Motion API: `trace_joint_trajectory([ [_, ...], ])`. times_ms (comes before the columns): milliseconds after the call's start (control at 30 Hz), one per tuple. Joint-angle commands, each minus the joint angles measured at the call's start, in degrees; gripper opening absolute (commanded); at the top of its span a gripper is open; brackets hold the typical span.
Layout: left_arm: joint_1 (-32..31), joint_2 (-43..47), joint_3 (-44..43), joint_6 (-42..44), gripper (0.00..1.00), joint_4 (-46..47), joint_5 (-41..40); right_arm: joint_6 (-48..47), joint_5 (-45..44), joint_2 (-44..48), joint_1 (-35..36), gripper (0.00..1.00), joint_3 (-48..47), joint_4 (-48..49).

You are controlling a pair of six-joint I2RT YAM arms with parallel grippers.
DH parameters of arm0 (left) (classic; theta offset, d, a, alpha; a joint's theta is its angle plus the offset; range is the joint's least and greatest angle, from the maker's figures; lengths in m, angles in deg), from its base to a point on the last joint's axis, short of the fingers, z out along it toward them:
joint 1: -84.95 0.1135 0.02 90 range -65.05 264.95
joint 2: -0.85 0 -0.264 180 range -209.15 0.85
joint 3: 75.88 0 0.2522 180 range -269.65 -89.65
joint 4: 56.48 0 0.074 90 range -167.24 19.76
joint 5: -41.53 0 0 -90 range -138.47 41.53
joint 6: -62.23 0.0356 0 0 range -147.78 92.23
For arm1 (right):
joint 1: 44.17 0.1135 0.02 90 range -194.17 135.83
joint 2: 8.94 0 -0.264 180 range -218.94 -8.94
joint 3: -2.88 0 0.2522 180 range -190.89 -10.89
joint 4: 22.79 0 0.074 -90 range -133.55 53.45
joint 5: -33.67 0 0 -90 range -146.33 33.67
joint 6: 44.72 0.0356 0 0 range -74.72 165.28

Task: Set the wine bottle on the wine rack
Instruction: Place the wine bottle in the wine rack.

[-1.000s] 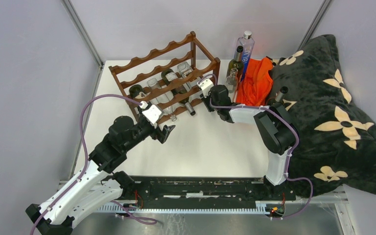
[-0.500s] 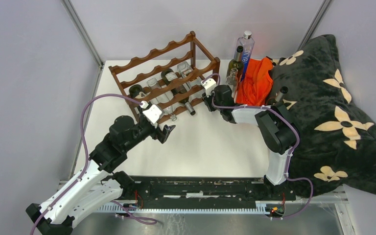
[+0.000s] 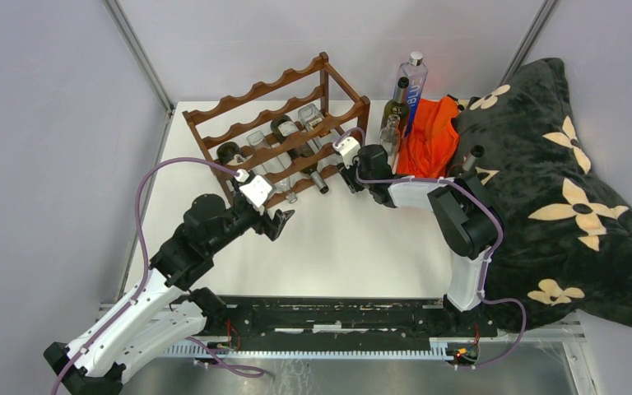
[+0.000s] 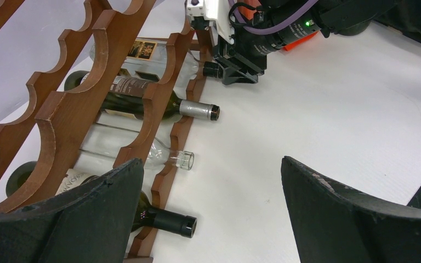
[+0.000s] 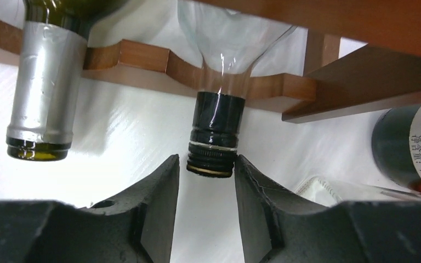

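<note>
- Right claw [image 5: 207,162] is seen slackened around the black cap of the wine bottle [image 5: 215,129]. A sliver of gap shows on one side and the other finger is touching or nearly so. The cap is judged let go, though only just.
- Left claw [image 4: 211,164] is spread wide and holds nothing. It hovers over the table [image 3: 354,247], just in front of the low front rail.
- The wine bottle, clear glass, is laid on its side in the wine rack [image 5: 142,57]. Its neck is cradled in a scallop of the bottom front rail at the right-hand end, and the cap pokes out toward the claw.
- Its weight appears to be carried by the rack, not the fingers, so the placing is judged done.
- What is left, as judged: the jaws to be widened further and the right arm to be backed straight off the cap without dragging the bottle out.
- A green bottle with silver foil [image 5: 41,93] is racked just beside it, and two more necks [image 4: 167,159] [image 4: 164,219] show along the same rail.
- Upright bottles [image 3: 396,103] are seen beyond the rack's right end, near an orange cloth [image 3: 432,136]. Whether they are also meant for racking cannot be told.
</note>
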Motion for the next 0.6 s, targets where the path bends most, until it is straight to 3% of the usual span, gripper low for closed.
trace_joint_trajectory([
  [0,0.36,0.18,-0.34,0.66,1.0,2.66,1.14,-1.39,-0.36,0.11,0.38,0.46,-0.61,-1.59],
  [100,0.36,0.18,-0.4,0.65,1.0,2.75,1.15,-1.39,-1.72,-0.24,0.44,0.4,-0.83,-1.64],
  [300,0.42,0.1,-0.34,0.66,1.0,2.68,1.36,-0.74,-2.28,-0.17,0.49,0.13,-0.57,-0.68],
  [567,0.53,-0.16,-0.34,0.66,1.0,2.75,1.5,4.09,2.56,-3.37,0.53,0.06,-3.19,-1.57],
])
